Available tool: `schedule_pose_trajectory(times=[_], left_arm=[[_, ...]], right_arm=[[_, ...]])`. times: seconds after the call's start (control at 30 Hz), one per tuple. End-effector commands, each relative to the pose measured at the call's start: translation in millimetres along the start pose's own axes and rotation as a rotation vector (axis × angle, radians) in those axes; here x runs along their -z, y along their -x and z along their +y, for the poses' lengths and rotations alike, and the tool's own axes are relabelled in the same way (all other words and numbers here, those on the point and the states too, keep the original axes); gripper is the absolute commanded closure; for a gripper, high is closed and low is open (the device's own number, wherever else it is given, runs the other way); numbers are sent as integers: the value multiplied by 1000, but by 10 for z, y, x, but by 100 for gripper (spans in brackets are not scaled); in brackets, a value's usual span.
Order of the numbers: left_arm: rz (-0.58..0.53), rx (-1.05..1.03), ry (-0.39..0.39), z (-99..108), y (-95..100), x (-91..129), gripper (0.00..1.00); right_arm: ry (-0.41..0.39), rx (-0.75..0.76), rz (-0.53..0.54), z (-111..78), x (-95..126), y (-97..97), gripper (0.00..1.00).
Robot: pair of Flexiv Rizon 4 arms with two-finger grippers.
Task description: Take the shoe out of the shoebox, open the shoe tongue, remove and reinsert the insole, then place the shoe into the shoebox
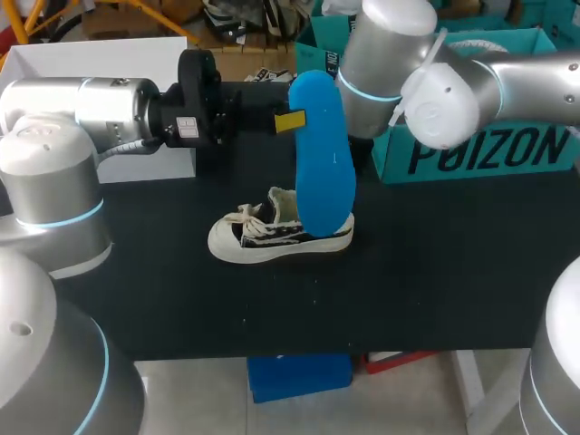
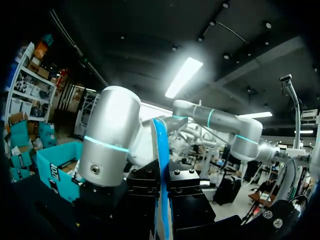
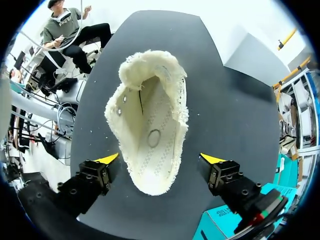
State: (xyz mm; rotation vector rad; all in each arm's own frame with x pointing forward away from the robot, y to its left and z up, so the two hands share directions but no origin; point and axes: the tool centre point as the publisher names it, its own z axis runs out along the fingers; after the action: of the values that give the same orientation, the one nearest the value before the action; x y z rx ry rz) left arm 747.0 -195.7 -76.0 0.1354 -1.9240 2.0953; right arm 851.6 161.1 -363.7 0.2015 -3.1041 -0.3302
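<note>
My left gripper is shut on a blue insole and holds it upright above the table; its lower end hangs well above the table, overlapping the shoe's heel only in the head view. In the left wrist view the insole stands edge-on between the black fingers. The white low-top shoe with dark side panels rests on its sole on the black table, toe to the left. My right gripper hovers open over the shoe, a yellow tip on each side of the heel, looking down into the opening. The teal shoebox stands at the back right.
A white box stands at the table's back left. My right arm reaches in over the shoebox toward the shoe, close behind the insole. The shoebox's corner lies just beside the right finger.
</note>
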Motion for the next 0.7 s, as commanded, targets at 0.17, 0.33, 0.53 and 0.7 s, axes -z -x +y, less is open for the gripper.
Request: schedule_pose_trajectory(times=[0.17, 0.33, 0.53, 0.7], left_arm=[[-5, -1, -2, 14, -5, -17, 100], [-5, -1, -2, 14, -5, -17, 100], [-5, -1, -2, 14, -5, -17, 100], [-5, -1, -2, 14, -5, -17, 100]], right_arm=[[-85, -2, 10, 85, -38, 26, 0], [-89, -4, 15, 94, -48, 25, 0], [-87, -1, 16, 100, -54, 27, 0], [-76, -4, 17, 100, -60, 26, 0]])
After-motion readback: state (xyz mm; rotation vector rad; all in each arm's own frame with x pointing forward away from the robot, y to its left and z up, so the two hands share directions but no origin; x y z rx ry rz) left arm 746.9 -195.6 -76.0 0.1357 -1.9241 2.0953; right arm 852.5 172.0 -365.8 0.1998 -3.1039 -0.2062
